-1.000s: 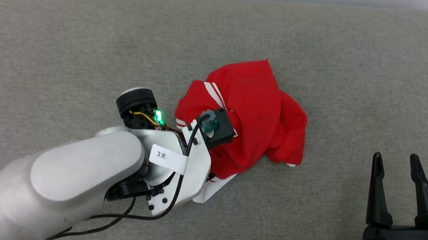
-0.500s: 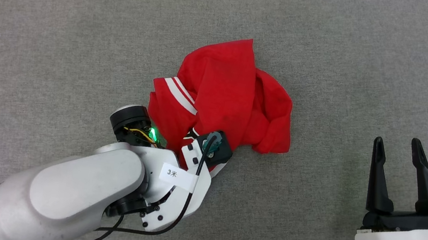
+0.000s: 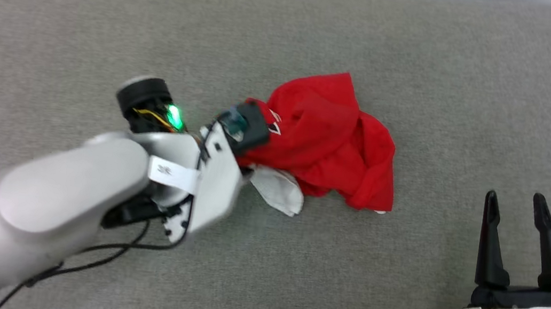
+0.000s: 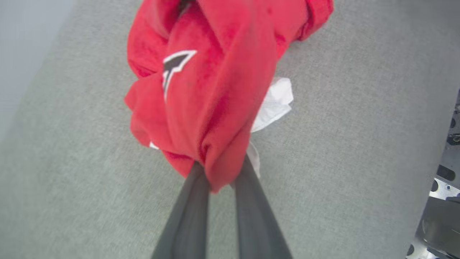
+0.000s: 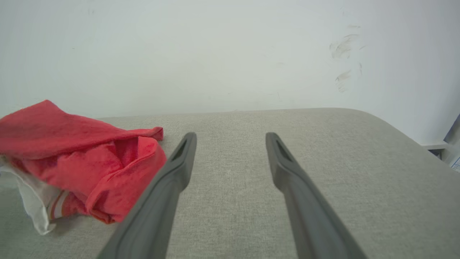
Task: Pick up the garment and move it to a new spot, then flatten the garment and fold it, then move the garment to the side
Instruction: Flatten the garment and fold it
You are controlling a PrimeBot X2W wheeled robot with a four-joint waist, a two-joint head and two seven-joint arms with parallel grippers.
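Observation:
The garment (image 3: pixel 331 141) is a crumpled red jersey lying in a heap at the middle of the grey padded surface (image 3: pixel 83 25), with a white sleeve (image 3: pixel 278 190) sticking out at its near side. In the left wrist view my left gripper (image 4: pixel 219 172) is shut on a bunched red fold of the garment (image 4: pixel 215 90), which shows part of a black white-edged letter. In the head view the wrist hides those fingers at the heap's left edge. My right gripper (image 3: pixel 515 196) stands open to the right of the garment and apart from it, with the garment (image 5: pixel 72 158) left of its fingers (image 5: pixel 230 135).
The grey surface ends at a pale wall (image 5: pixel 215 54) behind the garment, and its far right corner (image 5: pixel 388 122) is rounded. A cable (image 3: pixel 94 253) trails from the left forearm.
My left gripper has shut on the garment's left edge. The head camera shifted. The right gripper stayed open.

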